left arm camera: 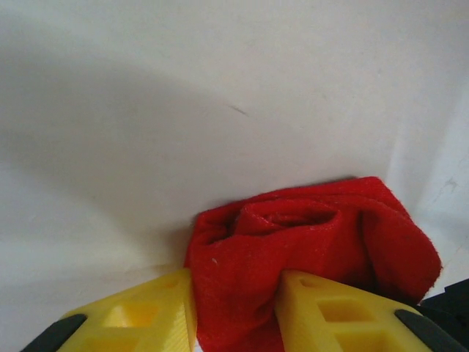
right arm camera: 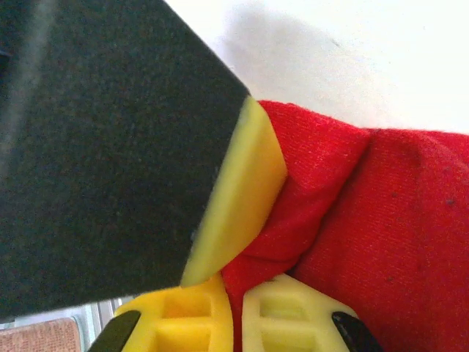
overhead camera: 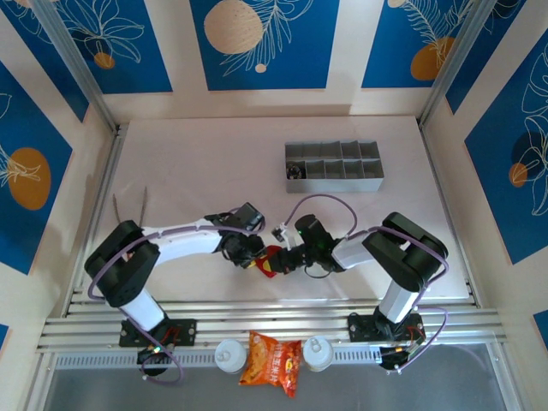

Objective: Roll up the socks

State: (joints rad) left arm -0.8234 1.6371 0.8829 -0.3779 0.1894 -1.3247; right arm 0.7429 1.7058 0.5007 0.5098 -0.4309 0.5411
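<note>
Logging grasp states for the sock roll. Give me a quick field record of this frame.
left gripper: part open on red sock, fabric between fingers
right gripper: shut, pinching a fold of the same sock
sock location: near-centre of table, between both arms
grey divider tray: far right of table
orange snack bag: beyond near edge

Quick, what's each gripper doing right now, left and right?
Left gripper: part open, with the red sock between its fingers.
Right gripper: shut, pinching a fold of the same red sock.
</note>
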